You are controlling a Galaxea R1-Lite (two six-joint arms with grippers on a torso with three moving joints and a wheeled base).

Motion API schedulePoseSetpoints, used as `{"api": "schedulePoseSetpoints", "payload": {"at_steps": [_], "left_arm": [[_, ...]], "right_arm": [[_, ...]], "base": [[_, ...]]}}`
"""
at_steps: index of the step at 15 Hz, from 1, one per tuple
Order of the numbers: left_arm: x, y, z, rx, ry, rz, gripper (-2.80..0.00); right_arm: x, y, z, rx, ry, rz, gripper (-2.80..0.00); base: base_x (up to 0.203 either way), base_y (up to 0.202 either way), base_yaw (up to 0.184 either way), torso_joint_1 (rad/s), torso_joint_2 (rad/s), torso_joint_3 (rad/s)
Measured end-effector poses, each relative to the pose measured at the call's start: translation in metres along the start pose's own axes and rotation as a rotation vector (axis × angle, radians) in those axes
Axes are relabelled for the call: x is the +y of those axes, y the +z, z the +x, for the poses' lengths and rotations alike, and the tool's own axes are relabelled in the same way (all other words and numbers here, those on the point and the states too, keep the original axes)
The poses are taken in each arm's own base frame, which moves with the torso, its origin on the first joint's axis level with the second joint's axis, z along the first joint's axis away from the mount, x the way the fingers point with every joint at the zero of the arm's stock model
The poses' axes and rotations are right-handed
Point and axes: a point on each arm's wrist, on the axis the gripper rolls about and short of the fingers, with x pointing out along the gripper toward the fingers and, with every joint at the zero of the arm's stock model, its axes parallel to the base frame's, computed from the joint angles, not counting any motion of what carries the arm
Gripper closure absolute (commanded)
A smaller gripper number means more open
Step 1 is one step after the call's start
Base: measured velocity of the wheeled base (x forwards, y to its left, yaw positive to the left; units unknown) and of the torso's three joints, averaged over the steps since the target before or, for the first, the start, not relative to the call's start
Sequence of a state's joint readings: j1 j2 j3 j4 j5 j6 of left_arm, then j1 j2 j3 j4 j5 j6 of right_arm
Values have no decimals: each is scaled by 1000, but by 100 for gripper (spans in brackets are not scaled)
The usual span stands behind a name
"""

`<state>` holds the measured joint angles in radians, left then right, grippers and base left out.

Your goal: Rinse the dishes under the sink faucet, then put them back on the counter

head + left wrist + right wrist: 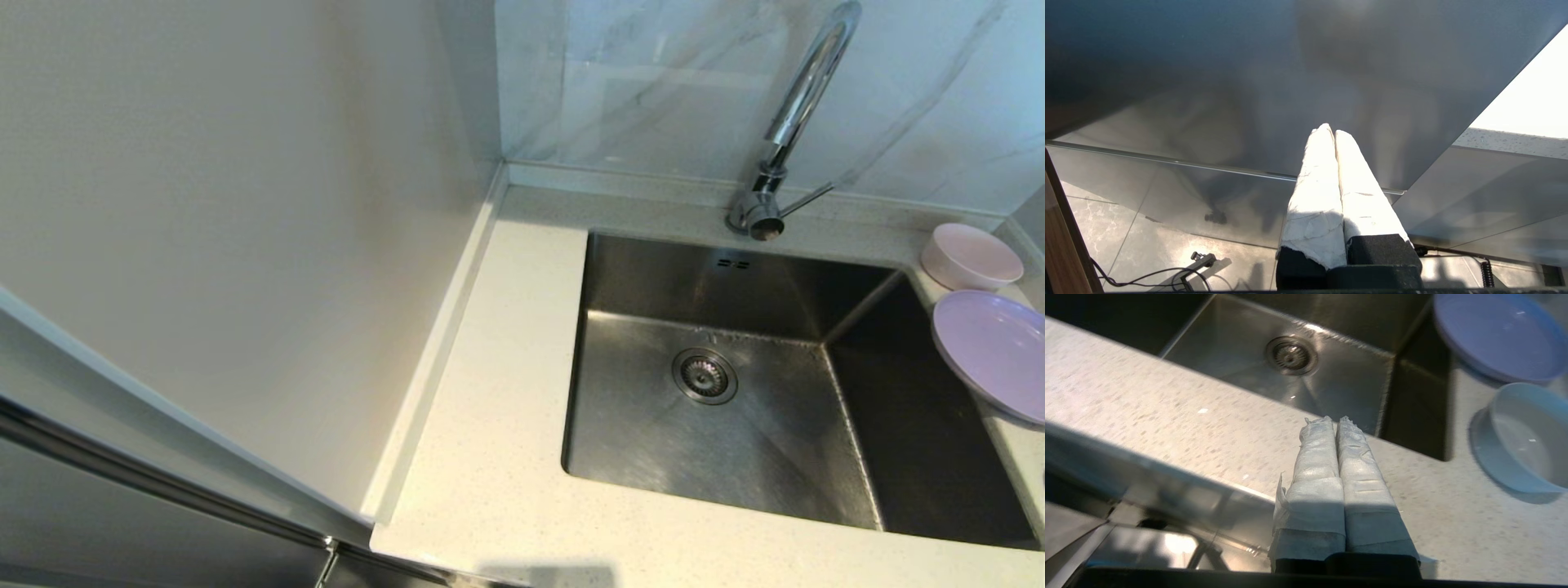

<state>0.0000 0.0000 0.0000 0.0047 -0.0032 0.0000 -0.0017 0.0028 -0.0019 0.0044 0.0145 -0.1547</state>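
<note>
Dishes (1500,332) beyond right claw (1336,420), apart

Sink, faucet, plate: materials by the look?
Sink: brushed stainless steel, fine grain lines and soft reflections. Faucet: polished chrome-like metal, mirror highlights. Plate: matte lavender, no glare; could be plastic or glazed ceramic, cannot tell.

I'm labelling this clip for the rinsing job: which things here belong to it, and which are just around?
Job:
pink bowl
lavender plate
greyish-white dish
faucet
sink
counter
right end effector, shut, over the counter's front edge

Just around:
marble wall
left end effector, shut, parked by the steel panel
</note>
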Motion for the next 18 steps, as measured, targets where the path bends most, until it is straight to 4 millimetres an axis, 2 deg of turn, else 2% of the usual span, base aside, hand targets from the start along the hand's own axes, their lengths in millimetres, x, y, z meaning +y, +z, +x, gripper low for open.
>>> {"api": "schedulePoseSetpoints", "payload": {"at_steps": [11,16,18], "left_arm": [[0,0,0,0,0,0,0],[0,0,0,0,0,0,0],[0,0,0,0,0,0,0]], "right_arm": [[0,1,0,-22,4,-69,0],[0,1,0,-21,3,-63,0],[0,2,0,-25,4,-10,0]], "base": [[0,0,0,0,0,0],[0,0,0,0,0,0],[0,0,0,0,0,0]]}}
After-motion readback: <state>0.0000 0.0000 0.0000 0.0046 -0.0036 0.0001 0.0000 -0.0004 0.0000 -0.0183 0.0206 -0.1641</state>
